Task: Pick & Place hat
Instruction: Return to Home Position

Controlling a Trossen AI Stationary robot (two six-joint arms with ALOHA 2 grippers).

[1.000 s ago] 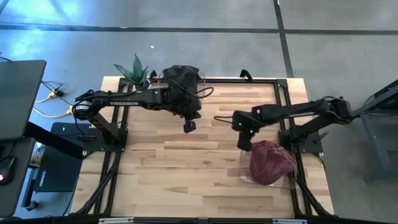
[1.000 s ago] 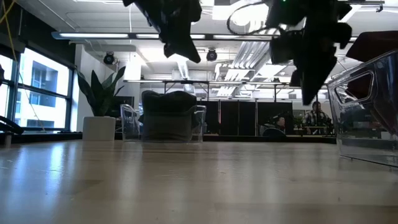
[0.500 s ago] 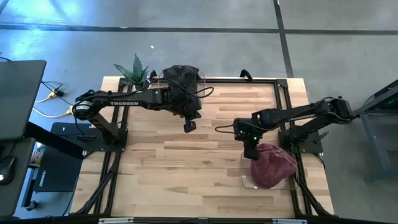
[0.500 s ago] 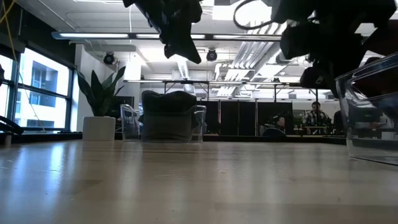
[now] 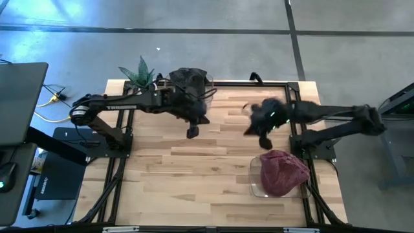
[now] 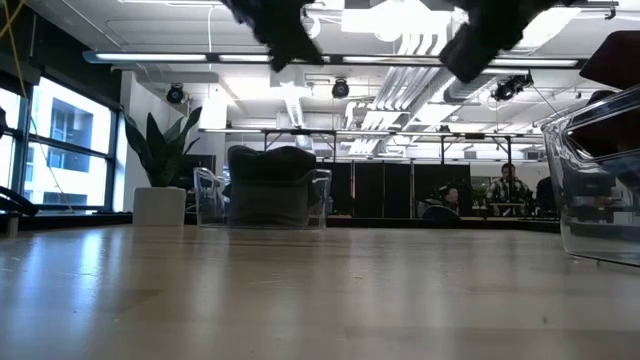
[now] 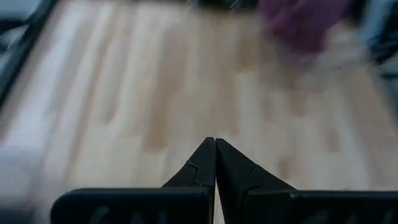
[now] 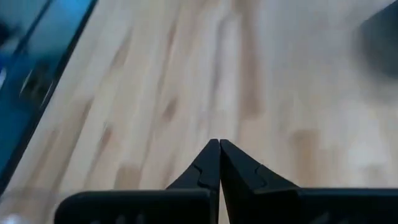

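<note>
The red cap [image 5: 281, 170] heaps shapeless, axis unclear; left end effector [image 7: 215, 142], right end effector [image 8: 219, 143] pressed together.

Only one marking shows on the arms: a short line of white lettering along the long link of the left arm [image 5: 121, 106], seen from above. It looks like the maker's brand word, maybe TROSSEN, but the letters are smeared, so I can't confirm it. Nothing else is legible in any view.
</note>
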